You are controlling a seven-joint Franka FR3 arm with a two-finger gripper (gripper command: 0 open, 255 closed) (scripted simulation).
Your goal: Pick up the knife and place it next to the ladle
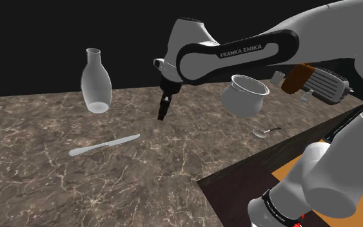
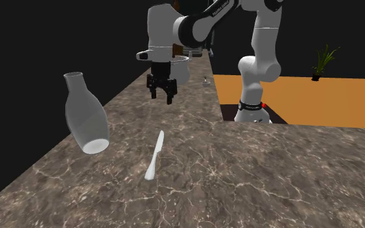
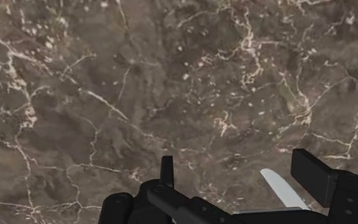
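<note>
End effector, spread wide, hangs over counter; knife lies near, untouched.

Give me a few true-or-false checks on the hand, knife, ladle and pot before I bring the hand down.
1. The hand is open and holds nothing. True.
2. The knife lies flat on the counter. True.
3. The knife is already beside the ladle. False: the ladle lies by the pot, and the knife lies well apart from it, on the other side of the hand.
4. The ladle is inside the pot. False: it lies on the counter beside the pot.
5. The hand is touching the knife. False: it hangs above the counter, apart from the knife.
</note>
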